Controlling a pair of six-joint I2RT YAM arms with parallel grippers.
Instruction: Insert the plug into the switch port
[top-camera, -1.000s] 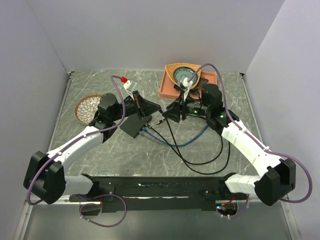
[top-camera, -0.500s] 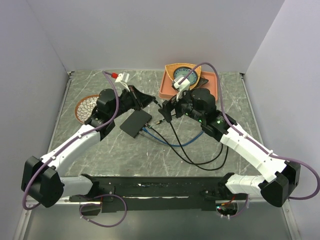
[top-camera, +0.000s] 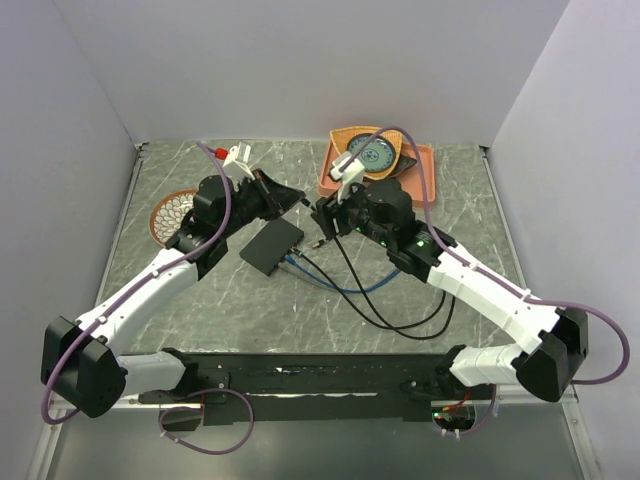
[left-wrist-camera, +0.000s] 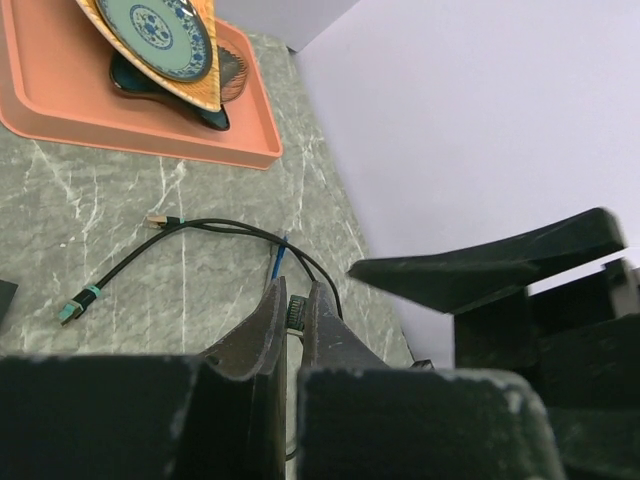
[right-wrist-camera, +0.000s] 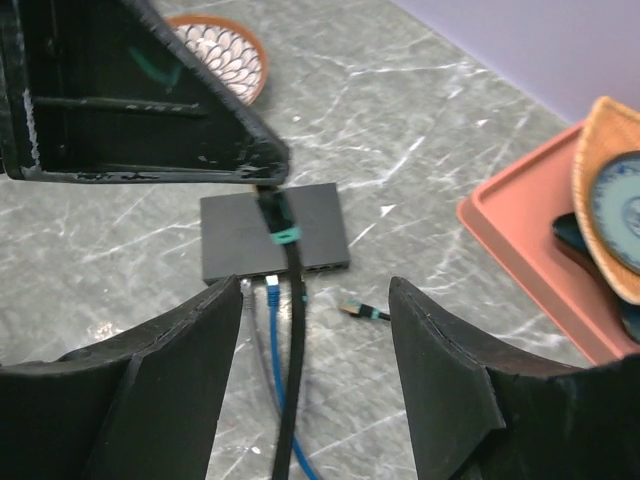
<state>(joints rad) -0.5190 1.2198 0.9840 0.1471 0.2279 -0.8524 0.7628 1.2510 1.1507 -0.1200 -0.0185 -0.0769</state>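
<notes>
Just far-right of the black box (top-camera: 272, 247) the air is crowded. The left gripper (top-camera: 298, 196), clamped on a black cable (right-wrist-camera: 293, 340), hangs tip to tip with the wide-jawed right gripper (top-camera: 320, 218). That cable and a blue cable (top-camera: 345, 290) loop over the near-right marble. An orange tray (top-camera: 424, 160) of dishes blocks the far right, and a woven dish (top-camera: 172, 215) the far left. Bare marble lies between dish and tray, and near centre.
</notes>
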